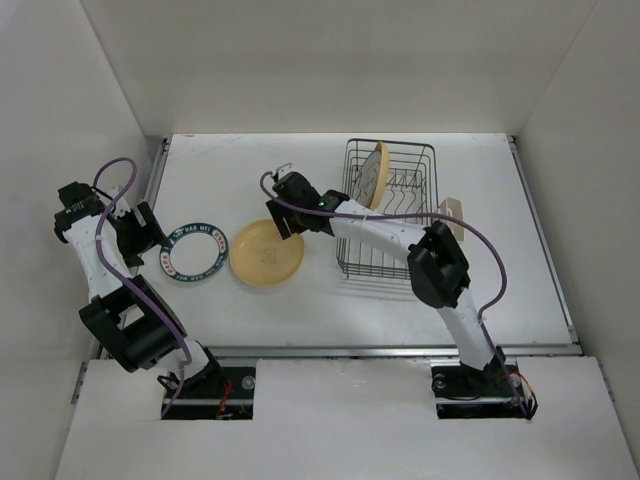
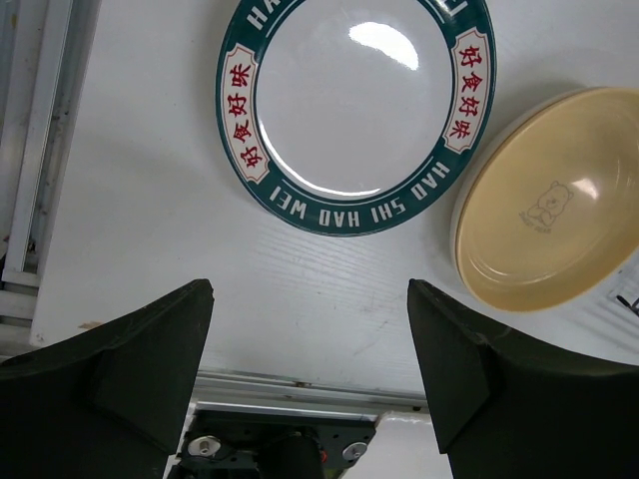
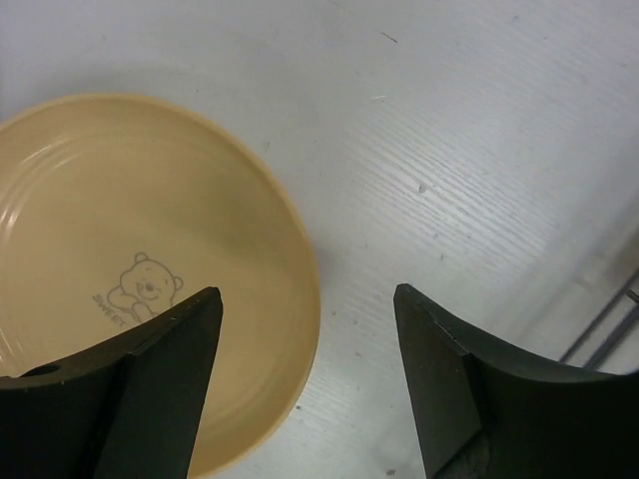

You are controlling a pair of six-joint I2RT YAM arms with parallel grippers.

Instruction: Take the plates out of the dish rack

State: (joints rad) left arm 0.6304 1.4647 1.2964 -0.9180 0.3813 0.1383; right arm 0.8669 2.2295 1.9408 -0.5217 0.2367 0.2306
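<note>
Your left pincer [image 2: 310,289] and right pincer [image 3: 305,299] stand wide, empty. A tan plate [image 1: 377,172] stands upright in the dish rack [image 1: 405,150], upper centre of the top view. It looks stiff, slippery, fragile: take its top rim.

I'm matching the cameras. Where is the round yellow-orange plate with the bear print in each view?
Top external: round yellow-orange plate flat on the white table, centre-left, right of the green-rimmed lettered plate.
Left wrist: plate at the right edge, mid-height.
Right wrist: plate fills the left half.
Shared landmark: its bear print, in both wrist views.
</note>
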